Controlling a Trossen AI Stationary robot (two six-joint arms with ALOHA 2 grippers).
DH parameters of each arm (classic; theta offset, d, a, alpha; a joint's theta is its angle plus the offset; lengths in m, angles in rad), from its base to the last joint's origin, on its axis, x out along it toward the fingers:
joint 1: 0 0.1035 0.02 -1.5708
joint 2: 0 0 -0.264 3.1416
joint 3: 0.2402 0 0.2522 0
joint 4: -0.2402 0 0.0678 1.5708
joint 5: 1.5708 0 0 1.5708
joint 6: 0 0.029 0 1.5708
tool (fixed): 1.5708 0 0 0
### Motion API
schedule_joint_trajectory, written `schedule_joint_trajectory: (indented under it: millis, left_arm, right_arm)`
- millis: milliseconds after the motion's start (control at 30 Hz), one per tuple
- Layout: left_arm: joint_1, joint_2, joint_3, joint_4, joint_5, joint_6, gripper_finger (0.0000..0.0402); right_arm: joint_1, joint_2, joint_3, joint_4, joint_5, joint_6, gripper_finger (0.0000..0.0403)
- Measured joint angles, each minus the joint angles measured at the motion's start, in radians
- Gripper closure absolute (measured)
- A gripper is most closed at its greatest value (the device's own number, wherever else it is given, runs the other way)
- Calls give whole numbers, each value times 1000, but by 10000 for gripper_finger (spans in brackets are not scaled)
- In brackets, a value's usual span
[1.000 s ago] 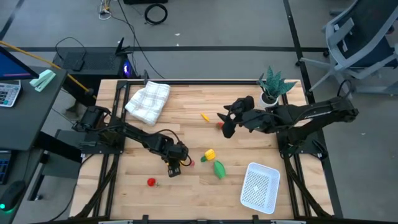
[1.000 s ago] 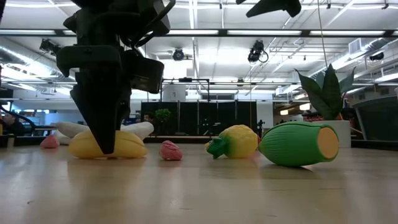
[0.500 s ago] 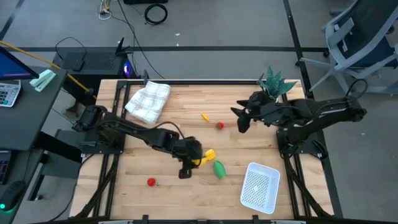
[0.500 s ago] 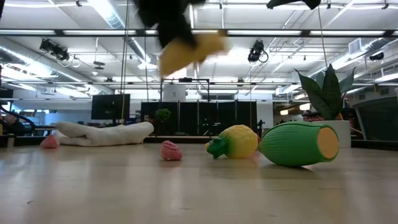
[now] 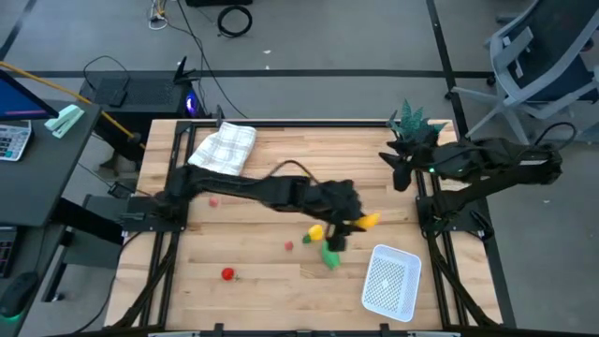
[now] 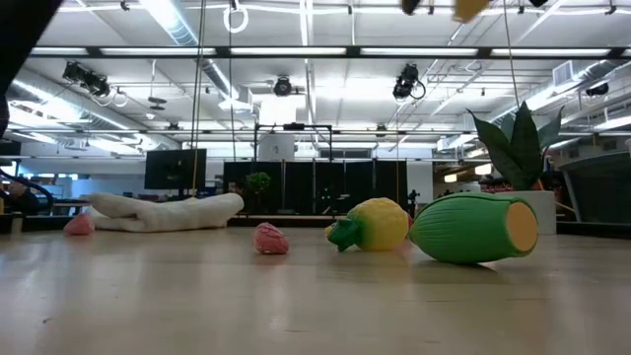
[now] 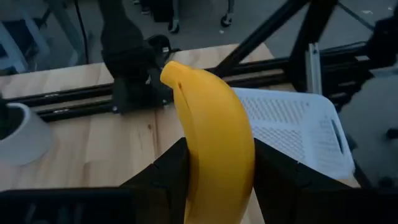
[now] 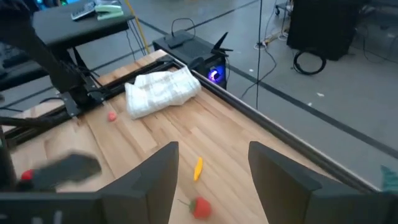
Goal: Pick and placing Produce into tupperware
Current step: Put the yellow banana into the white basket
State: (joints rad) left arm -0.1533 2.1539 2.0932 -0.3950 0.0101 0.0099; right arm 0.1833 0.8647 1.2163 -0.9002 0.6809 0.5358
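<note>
Closest to the front edge of the table (image 5: pixel 187 281) sits the white tupperware (image 5: pixel 392 279), over on the right side, with nothing in it that I can make out. A tiny red piece (image 5: pixel 226 273) lies off to the left at about the same depth, and another small red piece (image 5: pixel 288 245) is a bit further in. Just left of the basket's far-left corner you've got the green oblong piece (image 5: pixel 330 256) and the yellow pineapple (image 5: pixel 316 231), basically side by side. Right above those hangs the left pincer (image 5: pixel 348 225), clamped on the yellow banana (image 5: pixel 369 222), which sticks out toward the basket; it's up in the air, not on the wood. Further back there's a pinkish bit (image 5: pixel 214 198) by the left arm. Past that, the right pincer (image 5: pixel 397 166) hovers near the green spiky plant (image 5: pixel 414 126) with its fingers spread and nothing between them. Way at the back left is the white checked cloth (image 5: pixel 224 150).
</note>
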Motion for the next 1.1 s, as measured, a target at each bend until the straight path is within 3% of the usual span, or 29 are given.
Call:
schedule_joint_trajectory:
  millis: [167, 300, 400, 567, 1100]
  left_arm:
    - [-22, 259, 267, 77, 11, -91, 254]
    - [-47, 329, 195, 344, 47, -201, 253]
    - [-66, 373, 195, 361, 49, -233, 248]
    - [-101, 423, 190, 357, 89, -105, 251]
    - [-118, 460, 192, 376, 124, -100, 226]
  right_arm:
    - [0, -58, 0, -34, 2, -26, 199]
    - [0, -81, 0, -51, 12, -66, 199]
    - [0, -87, 0, -57, 12, -68, 199]
    - [0, -87, 0, -79, 12, -92, 199]
    - [0, -73, 0, -90, 10, -84, 199]
